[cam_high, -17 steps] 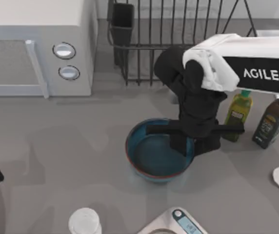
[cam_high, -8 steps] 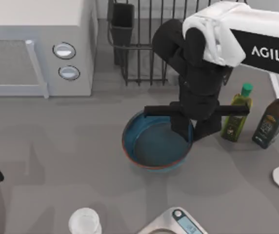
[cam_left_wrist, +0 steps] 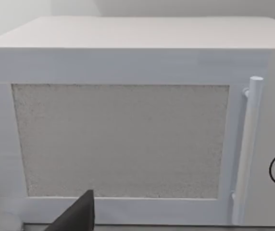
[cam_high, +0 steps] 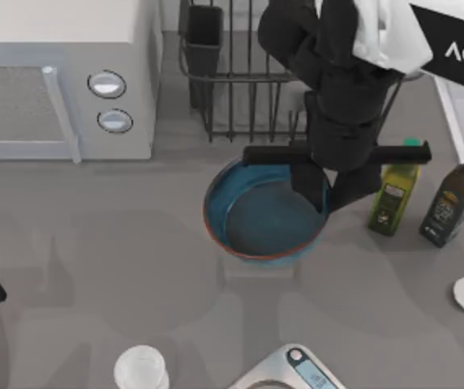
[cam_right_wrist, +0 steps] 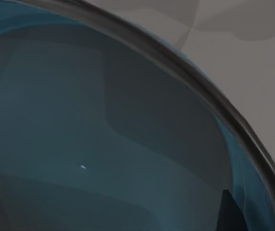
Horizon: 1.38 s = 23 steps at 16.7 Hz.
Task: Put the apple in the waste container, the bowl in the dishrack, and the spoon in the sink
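Right tool [cam_high: 324, 193] grips the bowl [cam_high: 260, 219] by its right rim above the tabletop [cam_high: 94, 267], seemingly mid-carry; next comes lifting it over into the dishrack [cam_high: 240, 73].

My right arm [cam_high: 427, 40] is white with white lettering on a black band; its wrist and gripper [cam_high: 329, 182] are matte black.

Glossy glazed-looking blue bowl [cam_high: 260, 219]; thin black wire dishrack [cam_high: 240, 81]; matt grey table [cam_high: 94, 243]; smooth white microwave [cam_left_wrist: 128, 57] with grainy door panel.
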Available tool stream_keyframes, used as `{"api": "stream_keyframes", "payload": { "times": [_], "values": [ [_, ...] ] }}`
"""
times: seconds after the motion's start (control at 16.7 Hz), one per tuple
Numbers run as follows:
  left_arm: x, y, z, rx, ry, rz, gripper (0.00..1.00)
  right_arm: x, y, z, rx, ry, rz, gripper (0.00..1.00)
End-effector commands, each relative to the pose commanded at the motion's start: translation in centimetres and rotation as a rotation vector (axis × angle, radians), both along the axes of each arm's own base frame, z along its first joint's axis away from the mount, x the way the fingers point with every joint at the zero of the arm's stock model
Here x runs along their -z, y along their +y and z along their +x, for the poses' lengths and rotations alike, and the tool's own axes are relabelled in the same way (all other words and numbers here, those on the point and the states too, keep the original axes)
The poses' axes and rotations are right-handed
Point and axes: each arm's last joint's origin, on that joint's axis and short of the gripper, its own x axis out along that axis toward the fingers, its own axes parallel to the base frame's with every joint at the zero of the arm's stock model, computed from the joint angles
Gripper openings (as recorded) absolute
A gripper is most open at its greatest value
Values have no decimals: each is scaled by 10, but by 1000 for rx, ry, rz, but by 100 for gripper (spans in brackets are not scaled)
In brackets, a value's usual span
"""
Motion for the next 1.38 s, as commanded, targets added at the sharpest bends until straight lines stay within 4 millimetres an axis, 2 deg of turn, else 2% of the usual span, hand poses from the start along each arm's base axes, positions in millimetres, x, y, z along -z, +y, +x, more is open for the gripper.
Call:
{"api": "stream_keyframes", "payload": {
  "times": [0.3,0.54,0.78,0.96,1.2,1.38],
  "values": [
    [0,0,0,0,0,0,100,-2,5,-3,-34,-49,-4,0],
    [0,0,0,0,0,0,100,-26,24,-16,-169,-334,-8,0],
    [0,0,0,0,0,0,100,-72,45,-41,-274,-786,-2,0],
    [0,0,0,0,0,0,100,-116,52,-69,-252,-1131,2,0],
    [0,0,0,0,0,0,100,-165,43,-112,-112,-1449,-2,0],
    [0,0,0,0,0,0,100,-185,31,-135,-22,-1549,-14,0]
  ]
}}
